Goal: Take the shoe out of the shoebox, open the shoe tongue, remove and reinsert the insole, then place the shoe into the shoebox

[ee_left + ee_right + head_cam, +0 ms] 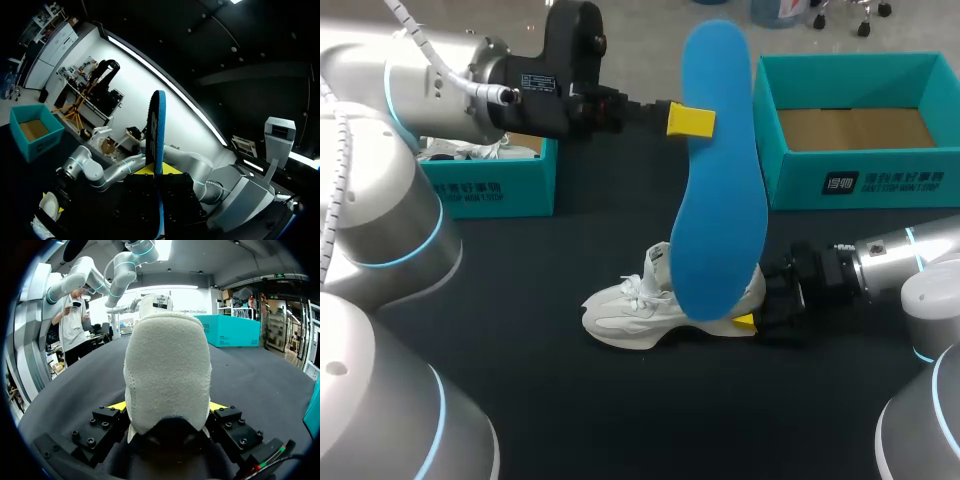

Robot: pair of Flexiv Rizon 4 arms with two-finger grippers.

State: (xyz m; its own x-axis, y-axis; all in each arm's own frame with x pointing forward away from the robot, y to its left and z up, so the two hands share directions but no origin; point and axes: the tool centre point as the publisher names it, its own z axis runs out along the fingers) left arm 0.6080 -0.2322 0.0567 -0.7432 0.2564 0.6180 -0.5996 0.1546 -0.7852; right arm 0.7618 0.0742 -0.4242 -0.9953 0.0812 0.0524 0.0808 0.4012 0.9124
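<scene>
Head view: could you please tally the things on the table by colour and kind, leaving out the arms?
teal shoeboxes: 2
white shoe: 1
blue insole: 1
Total: 4
A white item in the left box is too hidden to count.
</scene>
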